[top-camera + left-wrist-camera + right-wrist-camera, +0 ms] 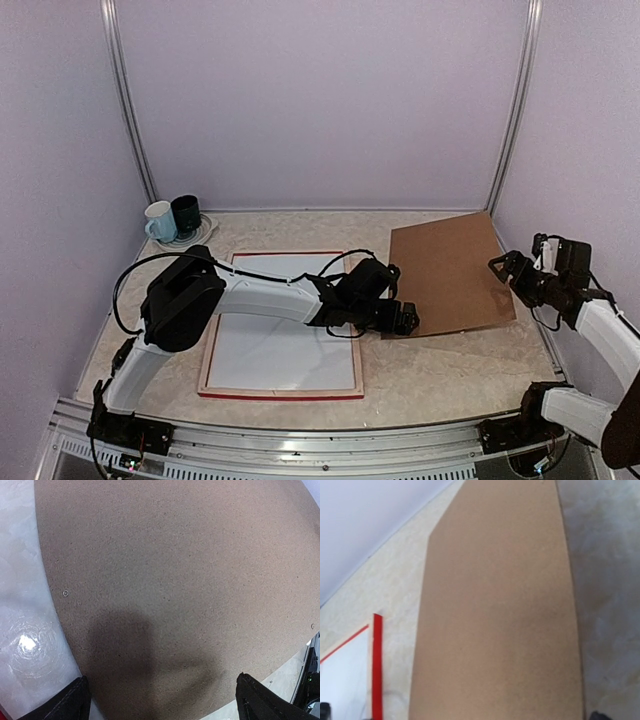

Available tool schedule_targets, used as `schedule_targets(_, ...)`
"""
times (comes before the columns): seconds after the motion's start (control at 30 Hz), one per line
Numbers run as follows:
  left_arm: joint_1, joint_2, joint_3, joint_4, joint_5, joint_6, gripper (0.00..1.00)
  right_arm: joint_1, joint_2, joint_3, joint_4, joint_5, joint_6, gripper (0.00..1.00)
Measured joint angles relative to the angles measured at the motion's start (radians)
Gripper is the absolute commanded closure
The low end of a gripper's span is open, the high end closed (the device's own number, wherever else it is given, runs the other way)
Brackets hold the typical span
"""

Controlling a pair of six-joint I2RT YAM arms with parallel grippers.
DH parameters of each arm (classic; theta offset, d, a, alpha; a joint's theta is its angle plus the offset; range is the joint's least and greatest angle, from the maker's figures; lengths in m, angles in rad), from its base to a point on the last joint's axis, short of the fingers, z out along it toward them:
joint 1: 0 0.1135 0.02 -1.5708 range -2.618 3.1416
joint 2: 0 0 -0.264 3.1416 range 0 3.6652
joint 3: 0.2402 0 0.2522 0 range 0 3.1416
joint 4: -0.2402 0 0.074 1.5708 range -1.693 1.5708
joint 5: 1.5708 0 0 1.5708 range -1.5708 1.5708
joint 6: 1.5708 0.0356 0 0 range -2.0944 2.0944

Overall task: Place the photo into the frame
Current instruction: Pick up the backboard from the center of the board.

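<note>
photo (275, 350) white side up inside frame (280, 394), lower left | backing board (450, 270) centre right, likely goes on next | left gripper (408, 320) spread over its left edge | right gripper (498, 264) spread, standing clear

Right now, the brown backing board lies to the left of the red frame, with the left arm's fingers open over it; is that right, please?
No: the top view shows the backing board to the right of the frame. The left arm's fingers are open over it.

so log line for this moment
left gripper open over backing board | right gripper open beside it | photo face down in frame
</note>
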Motion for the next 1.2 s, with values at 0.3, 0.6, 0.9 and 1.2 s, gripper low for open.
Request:
schedule_targets(0.3,0.000,-0.002,-0.004,0.005,0.000,0.000,0.01,-0.004,-0.018,0.018,0.051,-0.103,0.032,0.10)
schedule_targets(0.6,-0.003,0.000,-0.016,0.041,0.016,-0.008,0.01,0.002,-0.017,0.020,0.059,-0.261,0.081,0.14)
schedule_targets(0.9,-0.001,0.000,-0.018,0.048,0.026,-0.019,0.01,0.002,-0.014,0.051,0.005,-0.271,0.077,0.25)
schedule_targets(1.2,-0.001,0.000,-0.023,0.060,0.037,-0.026,0.01,0.002,0.018,0.099,-0.099,-0.246,0.019,0.64)
